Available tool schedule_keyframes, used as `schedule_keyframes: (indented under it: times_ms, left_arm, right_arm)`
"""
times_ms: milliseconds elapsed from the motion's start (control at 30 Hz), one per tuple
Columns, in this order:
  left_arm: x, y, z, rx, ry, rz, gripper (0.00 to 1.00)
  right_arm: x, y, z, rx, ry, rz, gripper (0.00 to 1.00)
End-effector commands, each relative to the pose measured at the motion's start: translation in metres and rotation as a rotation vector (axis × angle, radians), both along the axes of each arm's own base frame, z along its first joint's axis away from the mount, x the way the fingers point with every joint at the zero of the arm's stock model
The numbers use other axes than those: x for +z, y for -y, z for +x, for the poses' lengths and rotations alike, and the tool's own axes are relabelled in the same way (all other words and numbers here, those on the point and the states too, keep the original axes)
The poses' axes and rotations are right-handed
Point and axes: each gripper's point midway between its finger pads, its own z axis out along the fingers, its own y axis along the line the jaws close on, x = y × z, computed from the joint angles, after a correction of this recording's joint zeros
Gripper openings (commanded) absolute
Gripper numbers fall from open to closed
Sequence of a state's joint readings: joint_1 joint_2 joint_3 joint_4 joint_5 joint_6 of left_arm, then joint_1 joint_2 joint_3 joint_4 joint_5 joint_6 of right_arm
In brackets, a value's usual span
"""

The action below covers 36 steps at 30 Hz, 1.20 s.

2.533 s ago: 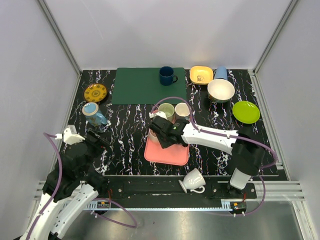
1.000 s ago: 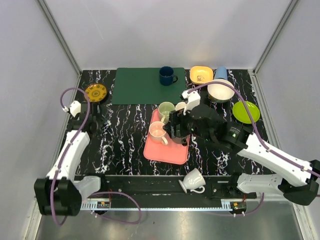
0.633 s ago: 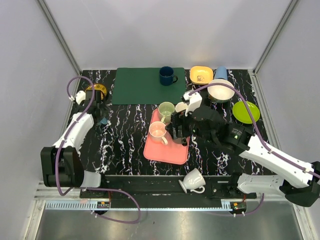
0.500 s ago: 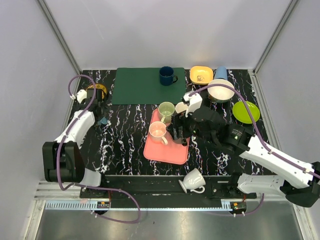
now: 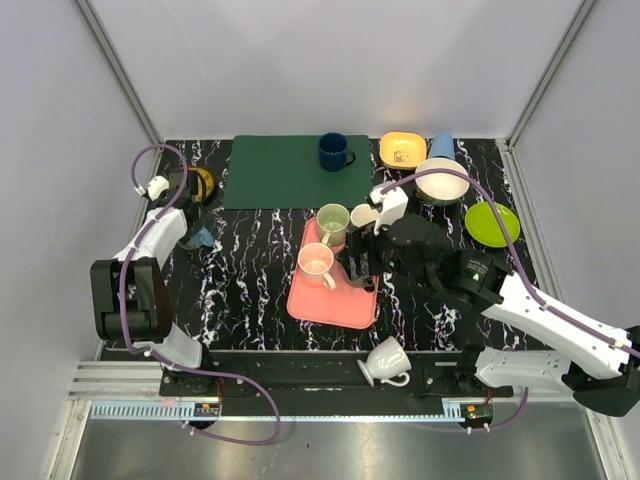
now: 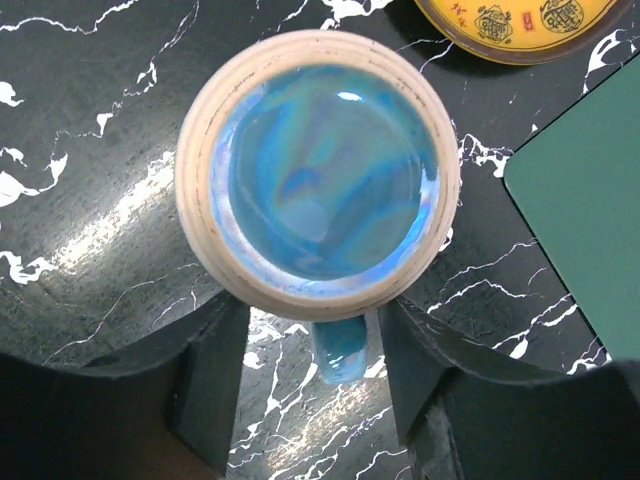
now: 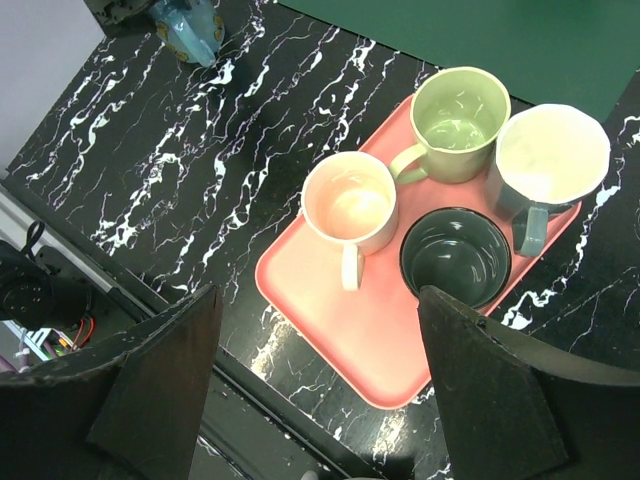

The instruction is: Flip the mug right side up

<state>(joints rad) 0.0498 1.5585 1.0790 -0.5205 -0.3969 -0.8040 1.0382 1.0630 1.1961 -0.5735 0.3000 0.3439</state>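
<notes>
The blue mug [image 6: 318, 175] stands upside down on the black marbled table, its beige-ringed base facing up and its handle [image 6: 340, 350] pointing toward my left wrist. My left gripper [image 6: 318, 375] is directly over it, open. One finger sits on each side of the handle, with a gap on both sides. In the top view the left gripper [image 5: 193, 228] covers most of the mug [image 5: 203, 239] at the far left. My right gripper [image 7: 318, 292] hangs open above the pink tray [image 7: 400, 370], holding nothing.
The tray carries a pink mug [image 7: 350, 200], a green mug [image 7: 460, 120], a cream mug [image 7: 550, 155] and a dark bowl [image 7: 455, 255]. A yellow plate [image 6: 520, 25] and the green mat [image 5: 300, 170] lie close behind the blue mug. A white cup [image 5: 385, 362] lies on the front rail.
My left arm has swung out to the back left and come down over the blue mug, its jaws narrowing around the handle. The right arm has risen and its gripper has opened.
</notes>
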Motion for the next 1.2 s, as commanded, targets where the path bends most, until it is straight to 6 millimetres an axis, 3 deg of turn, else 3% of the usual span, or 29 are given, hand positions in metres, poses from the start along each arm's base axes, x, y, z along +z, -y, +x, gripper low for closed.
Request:
schedule_keyframes:
  times_ms: [0, 100, 300, 400, 500, 600, 633, 700, 733, 900, 1133, 1167]
  left_arm:
    - [0.020, -0.010, 0.024, 0.003, 0.079, 0.037, 0.50]
    - [0.015, -0.011, 0.023, -0.002, 0.070, 0.033, 0.35]
    - [0.008, -0.014, 0.017, -0.004, 0.059, 0.018, 0.17]
    - [0.006, -0.014, 0.015, -0.013, 0.056, 0.010, 0.00]
    - [0.010, -0.004, 0.013, -0.060, 0.075, -0.032, 0.00]
    - [0.027, 0.017, 0.011, -0.137, 0.147, -0.116, 0.00]
    - [0.046, 0.022, 0.008, -0.148, 0.211, -0.133, 0.00]
    - [0.059, 0.044, 0.003, -0.200, 0.291, -0.221, 0.00]
    - [0.080, 0.052, -0.001, -0.227, 0.361, -0.236, 0.00]
    - [0.123, 0.096, -0.024, -0.373, 0.509, -0.345, 0.00]
    - [0.186, 0.123, -0.064, -0.480, 0.726, -0.423, 0.00]
    - [0.195, 0.125, -0.068, -0.491, 0.754, -0.435, 0.00]
  right_arm:
    - [0.000, 0.001, 0.005, -0.021, 0.023, -0.009, 0.85]
    - [-0.001, 0.001, 0.006, -0.024, 0.020, -0.010, 0.84]
    - [-0.002, 0.000, 0.006, -0.025, 0.014, -0.009, 0.85]
    - [-0.004, -0.001, 0.006, -0.024, 0.007, -0.009, 0.85]
    - [-0.006, -0.003, 0.005, -0.024, 0.000, -0.003, 0.85]
    - [-0.006, -0.007, 0.005, -0.019, -0.005, 0.018, 0.85]
    - [-0.006, -0.008, 0.004, -0.016, -0.010, 0.027, 0.84]
    - [-0.003, -0.015, 0.003, 0.003, -0.014, 0.055, 0.85]
    - [-0.002, -0.017, 0.003, 0.005, -0.018, 0.071, 0.85]
    - [0.004, -0.036, 0.000, 0.048, -0.042, 0.128, 0.85]
    - [0.005, -0.071, -0.018, 0.188, -0.133, 0.283, 0.85]
    - [0.015, -0.077, -0.018, 0.211, -0.129, 0.344, 0.86]
